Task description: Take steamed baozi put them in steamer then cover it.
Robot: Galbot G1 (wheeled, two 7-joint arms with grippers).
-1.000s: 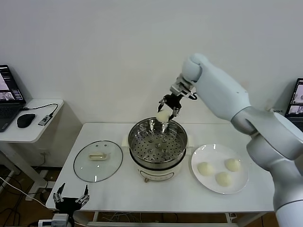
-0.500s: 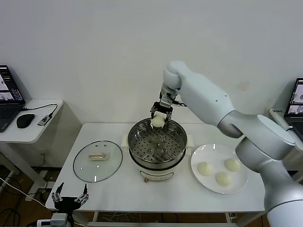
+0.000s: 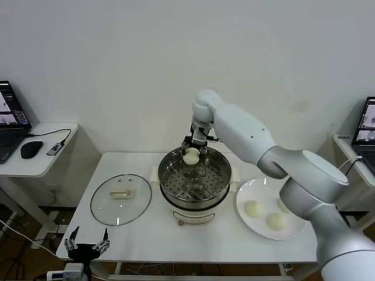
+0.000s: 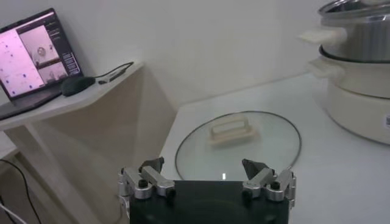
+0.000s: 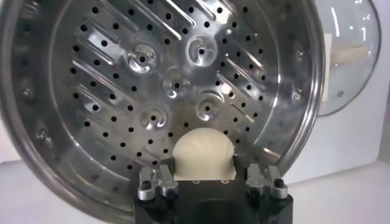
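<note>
My right gripper (image 3: 192, 151) is shut on one pale baozi (image 3: 191, 156), holding it just inside the far part of the steamer (image 3: 224, 171). In the right wrist view the baozi (image 5: 204, 151) sits between the fingers above the perforated tray (image 5: 164, 85). Three more baozi (image 3: 254, 208) lie on the white plate (image 3: 263, 190) to the steamer's right, one partly behind my forearm. The glass cover (image 3: 120, 199) lies flat on the table left of the steamer. My left gripper (image 3: 88, 246) hangs open above the table's front left corner, facing the cover (image 4: 237, 143).
A side desk (image 3: 41, 158) at the left carries a laptop (image 4: 36, 58) and a mouse (image 4: 76, 84). Another laptop (image 3: 368, 122) stands at the far right. The wall is close behind the table. Bare tabletop (image 3: 176, 237) runs along the front edge.
My right arm has swung left and down, carrying the baozi from above the steamer's far rim to a spot low over the tray. The left arm has not moved.
</note>
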